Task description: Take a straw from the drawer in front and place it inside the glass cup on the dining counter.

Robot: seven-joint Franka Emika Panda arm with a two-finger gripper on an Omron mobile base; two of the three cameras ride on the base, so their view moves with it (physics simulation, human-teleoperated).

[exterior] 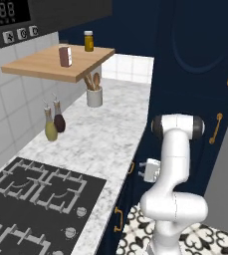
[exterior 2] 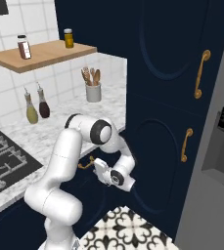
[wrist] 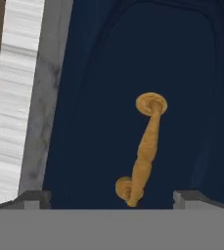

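The navy drawer front [wrist: 94,122] under the worktop stands shut, with a brass handle [wrist: 147,146] on it. My gripper [wrist: 111,199] is open and faces this handle from close by, one fingertip [wrist: 35,197] on each side of the handle's lower end, not touching it. In the right base view the gripper [exterior 2: 99,168] hangs low beside the same handle [exterior 2: 86,163]; in the left base view it [exterior: 141,172] is just off the cabinet face. The straw is hidden behind the shut drawer. The glass cup and dining counter are out of view.
A marbled worktop [exterior: 110,134] carries a black stove [exterior: 36,199], two oil bottles [exterior: 55,123] and a utensil pot [exterior: 94,94]. A wooden shelf [exterior: 56,62] hangs above. A tall navy cabinet [exterior 2: 167,97] with brass handles and a grey fridge [exterior 2: 221,161] stand to the right.
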